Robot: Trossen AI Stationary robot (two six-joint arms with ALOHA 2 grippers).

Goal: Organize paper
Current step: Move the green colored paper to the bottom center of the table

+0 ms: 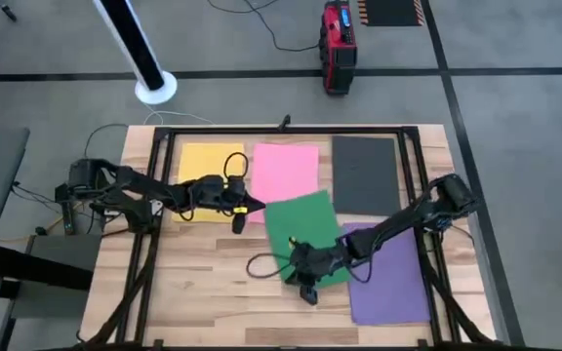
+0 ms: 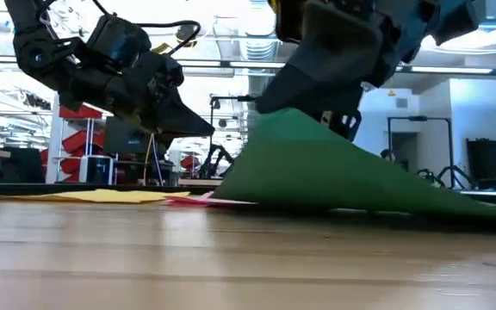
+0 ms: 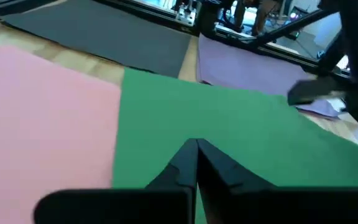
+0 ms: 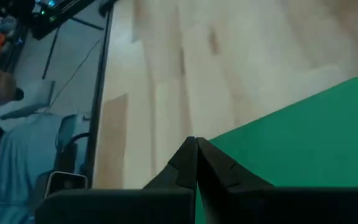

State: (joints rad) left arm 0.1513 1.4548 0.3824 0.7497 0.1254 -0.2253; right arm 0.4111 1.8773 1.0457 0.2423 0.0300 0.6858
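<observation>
Pinching the near-left corner of the green sheet (image 1: 302, 237), the right gripper (image 1: 305, 276) has its fingers closed together and lifts that edge off the wooden table (image 1: 213, 292). Beside it, the left gripper (image 1: 252, 205), fingers also closed, empty, hovers where the pink sheet (image 1: 285, 168) meets green. Yellow (image 1: 208, 166), black (image 1: 366, 172) and purple (image 1: 390, 283) sheets lie flat around them.

**A:** What lies around me, beyond my work?

**B:** 1 wooden table (image 1: 213, 292) with a black frame (image 1: 291, 130) along its far edge.

**A:** And on the grey floor (image 1: 515, 107)?

**B:** 1 red case (image 1: 339, 47) beyond the table; 1 white pole (image 1: 137, 47) on a round base (image 1: 155, 88); black cables (image 1: 286, 29) trailing nearby.
</observation>
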